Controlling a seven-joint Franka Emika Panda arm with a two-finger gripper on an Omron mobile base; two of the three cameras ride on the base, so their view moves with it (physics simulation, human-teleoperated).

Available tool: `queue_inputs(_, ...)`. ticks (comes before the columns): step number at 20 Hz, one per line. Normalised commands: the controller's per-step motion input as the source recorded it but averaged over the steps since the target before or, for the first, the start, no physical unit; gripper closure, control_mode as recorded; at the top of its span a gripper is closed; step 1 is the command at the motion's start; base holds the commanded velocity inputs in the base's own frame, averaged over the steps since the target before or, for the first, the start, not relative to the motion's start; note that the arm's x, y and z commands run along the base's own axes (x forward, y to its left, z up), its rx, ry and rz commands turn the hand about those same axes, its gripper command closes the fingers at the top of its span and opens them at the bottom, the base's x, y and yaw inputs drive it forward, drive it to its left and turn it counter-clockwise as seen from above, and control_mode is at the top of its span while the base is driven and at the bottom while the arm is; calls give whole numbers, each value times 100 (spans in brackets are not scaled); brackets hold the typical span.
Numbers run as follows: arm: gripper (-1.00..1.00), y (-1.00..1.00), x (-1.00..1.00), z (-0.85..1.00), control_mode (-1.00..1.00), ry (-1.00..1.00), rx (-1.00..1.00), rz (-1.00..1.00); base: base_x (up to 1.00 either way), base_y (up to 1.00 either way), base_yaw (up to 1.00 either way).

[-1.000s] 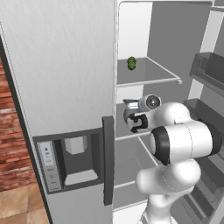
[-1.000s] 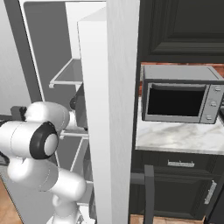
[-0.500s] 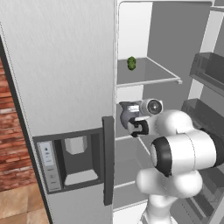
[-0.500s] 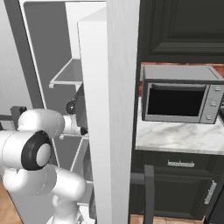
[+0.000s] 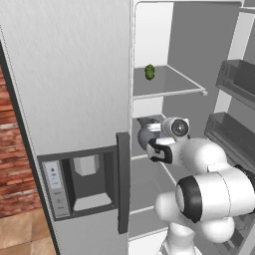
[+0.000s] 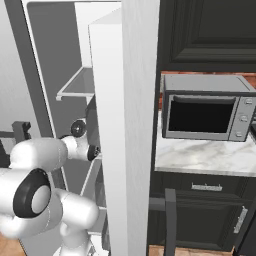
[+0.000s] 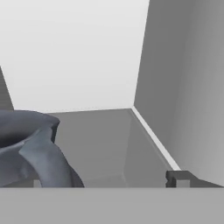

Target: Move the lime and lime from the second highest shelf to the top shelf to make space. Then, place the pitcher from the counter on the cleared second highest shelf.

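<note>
Standing upright, the dark blue-grey pitcher (image 7: 30, 148) with curved handle sits beside the opened hand (image 7: 105, 181).

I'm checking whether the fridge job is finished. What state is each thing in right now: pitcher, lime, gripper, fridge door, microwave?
pitcher: upright on the second highest shelf, free of the fingers.
lime: resting on the top shelf; two are in view.
gripper: open, beside the pitcher, holding nothing.
fridge door: swung open.
microwave: door closed, on the counter.
</note>
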Motion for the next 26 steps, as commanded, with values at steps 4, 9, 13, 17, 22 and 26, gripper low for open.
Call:
queue_inputs(4,-100,0,4,1,-100,-10,0,0,0,0,0)
queue_inputs(9,-100,0,16,-8,-100,-16,0,0,0,0,0)
queue_inputs(13,-100,0,20,-27,-100,-18,0,0,0,0,0)
queue_inputs(17,-100,0,2,-58,-100,-17,0,0,0,0,0)
queue_inputs(22,-100,0,0,-65,-100,-8,0,0,0,0,0)
queue_inputs(26,-100,0,0,-57,-100,0,0,0,0,0,0)
